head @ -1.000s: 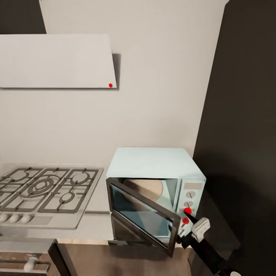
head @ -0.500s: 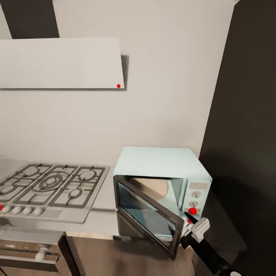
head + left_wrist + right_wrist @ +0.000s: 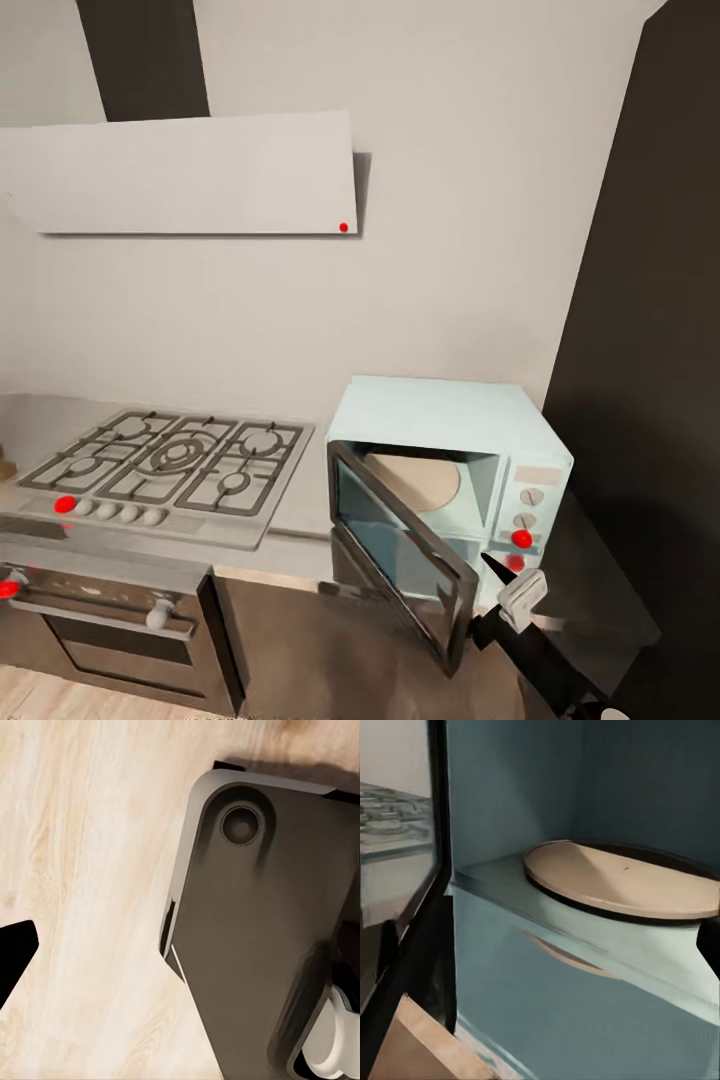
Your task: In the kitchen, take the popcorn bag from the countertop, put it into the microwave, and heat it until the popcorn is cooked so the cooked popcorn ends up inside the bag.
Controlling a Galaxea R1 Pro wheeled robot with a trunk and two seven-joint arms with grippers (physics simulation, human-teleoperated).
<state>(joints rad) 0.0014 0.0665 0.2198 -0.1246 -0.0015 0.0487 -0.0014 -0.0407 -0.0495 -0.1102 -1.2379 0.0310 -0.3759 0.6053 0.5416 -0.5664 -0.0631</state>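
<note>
The pale-blue microwave [image 3: 450,420] stands on the grey countertop [image 3: 300,522] to the right of the hob. Its dark glass door [image 3: 400,555] hangs about half open toward me. Inside lies a bare tan turntable [image 3: 415,480], which the right wrist view shows close up as a turntable [image 3: 622,881] with nothing on it. My right gripper [image 3: 497,572] sits just in front of the white knob panel, below the red light [image 3: 521,539], open and holding nothing. The popcorn bag is just in view at the left edge of the head view. A black finger [image 3: 13,954] of my left gripper hangs over the wood floor [image 3: 82,870].
A steel gas hob [image 3: 170,465] sits left of the microwave, with a black built-in oven [image 3: 110,625] under it and a white angled hood [image 3: 190,175] above. A tall dark cabinet [image 3: 650,350] walls off the right side. My own dark base [image 3: 255,930] lies below the left wrist.
The camera has moved, so the whole scene has shifted right and the oven front has come into view. The microwave door has swung wider open.
</note>
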